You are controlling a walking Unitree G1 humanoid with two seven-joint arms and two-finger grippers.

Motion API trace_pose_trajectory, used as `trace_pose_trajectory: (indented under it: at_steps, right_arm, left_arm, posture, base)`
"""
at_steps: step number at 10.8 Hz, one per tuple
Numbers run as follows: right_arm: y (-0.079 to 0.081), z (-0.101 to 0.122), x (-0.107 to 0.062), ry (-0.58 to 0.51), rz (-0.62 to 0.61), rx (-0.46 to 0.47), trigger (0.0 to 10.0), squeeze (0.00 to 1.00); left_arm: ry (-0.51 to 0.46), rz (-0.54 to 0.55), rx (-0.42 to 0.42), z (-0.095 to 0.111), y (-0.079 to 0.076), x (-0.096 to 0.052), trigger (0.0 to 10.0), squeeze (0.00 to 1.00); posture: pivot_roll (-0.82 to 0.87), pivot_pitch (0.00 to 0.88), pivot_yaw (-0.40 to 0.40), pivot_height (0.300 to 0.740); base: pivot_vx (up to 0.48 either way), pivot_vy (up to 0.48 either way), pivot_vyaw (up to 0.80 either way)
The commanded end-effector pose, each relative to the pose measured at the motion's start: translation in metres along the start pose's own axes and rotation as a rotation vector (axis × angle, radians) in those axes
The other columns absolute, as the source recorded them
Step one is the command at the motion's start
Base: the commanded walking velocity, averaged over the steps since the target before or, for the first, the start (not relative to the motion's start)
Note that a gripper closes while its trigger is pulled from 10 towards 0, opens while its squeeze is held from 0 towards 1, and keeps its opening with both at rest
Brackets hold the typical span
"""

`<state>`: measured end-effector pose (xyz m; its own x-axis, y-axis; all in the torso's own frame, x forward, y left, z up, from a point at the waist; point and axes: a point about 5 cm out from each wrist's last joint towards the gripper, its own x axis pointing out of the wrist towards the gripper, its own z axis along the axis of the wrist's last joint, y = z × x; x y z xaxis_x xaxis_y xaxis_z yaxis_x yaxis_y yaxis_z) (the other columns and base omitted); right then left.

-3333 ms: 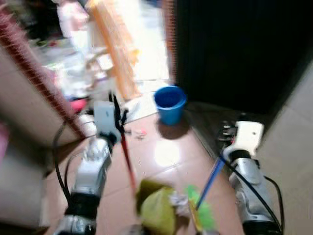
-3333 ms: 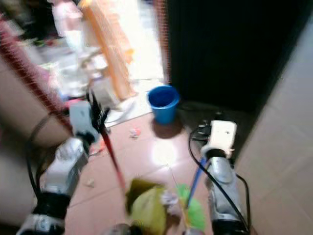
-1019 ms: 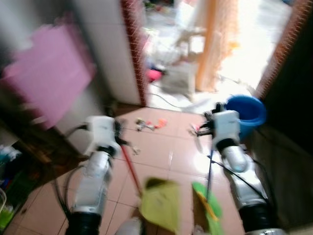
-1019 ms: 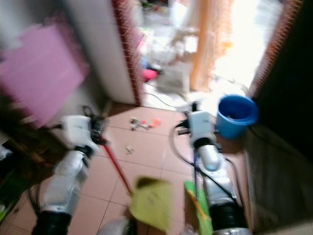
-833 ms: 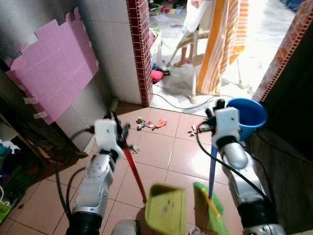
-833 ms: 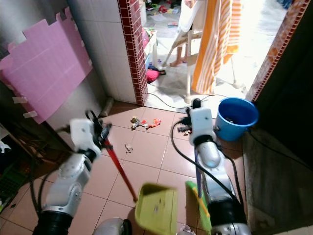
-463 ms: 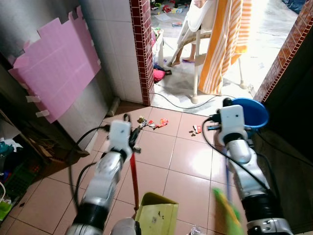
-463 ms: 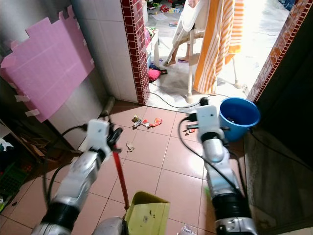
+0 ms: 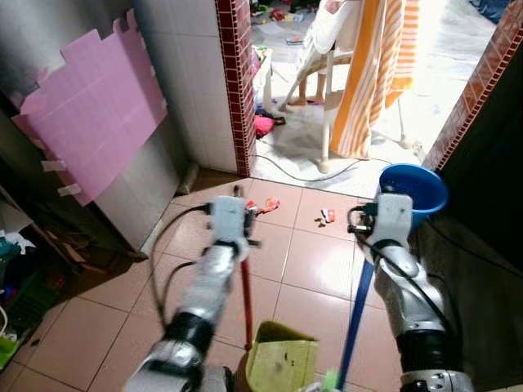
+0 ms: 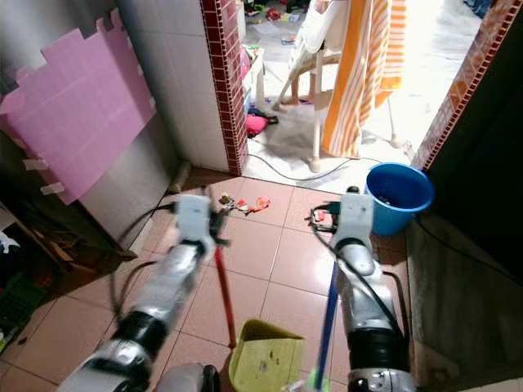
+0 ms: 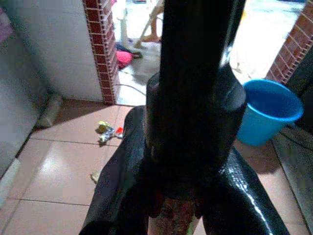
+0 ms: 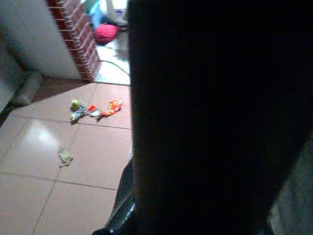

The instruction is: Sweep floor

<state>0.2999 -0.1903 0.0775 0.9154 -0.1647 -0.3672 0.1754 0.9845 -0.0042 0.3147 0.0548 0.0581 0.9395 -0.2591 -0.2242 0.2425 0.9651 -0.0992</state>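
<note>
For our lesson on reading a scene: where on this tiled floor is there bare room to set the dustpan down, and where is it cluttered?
Bare tiles lie between the red handle and the blue handle, short of the wrappers. More open tiles run beside the grey wall under the pink panel. Crowded: the wrapper cluster near the brick pillar, a scrap by the blue bucket, and the doorway by the chair.

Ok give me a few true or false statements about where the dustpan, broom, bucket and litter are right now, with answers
1. The left end effector holds the red handle of the green dustpan. True.
2. The broom handle is yellow. False: it is blue, held by the right end effector.
3. The bucket is blue and upright. True.
4. The wrappers lie inside the dustpan. False: they lie on the floor tiles near the brick pillar.
5. The pink sheet lies flat on the floor. False: it is on the wall.
</note>
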Motion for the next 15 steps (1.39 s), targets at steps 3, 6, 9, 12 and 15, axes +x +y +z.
trace_pose_trajectory:
  at_steps: [3, 6, 9, 12, 15]
  right_arm:
    - [0.017, 0.055, 0.001, -0.190, 0.132, 0.257, 10.0, 0.00]
    - [0.021, 0.090, 0.005, -0.281, 0.235, 0.482, 10.0, 0.00]
    - [0.008, 0.108, 0.016, -0.314, 0.250, 0.662, 10.0, 0.00]
    - [-0.004, 0.117, 0.021, -0.387, 0.198, 0.513, 10.0, 0.00]
    - [-0.003, 0.124, 0.021, -0.444, 0.199, 0.423, 10.0, 0.00]
  left_arm:
    - [0.021, 0.018, -0.056, -0.004, -0.004, 0.004, 10.0, 0.00]
    - [0.006, 0.093, -0.202, -0.002, 0.013, 0.008, 10.0, 0.00]
    - [-0.122, 0.213, -0.231, 0.024, 0.039, 0.014, 10.0, 0.00]
    - [-0.232, 0.326, -0.271, 0.059, 0.077, 0.019, 10.0, 0.00]
    - [-0.291, 0.369, -0.252, 0.077, 0.100, 0.018, 10.0, 0.00]
  posture:
    - [-0.16, 0.000, 0.041, 0.740]
    - [-0.14, 0.000, 0.037, 0.740]
    - [-0.13, 0.000, 0.038, 0.740]
    - [-0.12, 0.000, 0.042, 0.740]
    - [-0.12, 0.000, 0.047, 0.740]
  base:
    - [0.000, 0.000, 0.00]
    - [0.000, 0.000, 0.00]
    - [0.000, 0.000, 0.00]
    - [0.000, 0.000, 0.00]
    - [0.000, 0.000, 0.00]
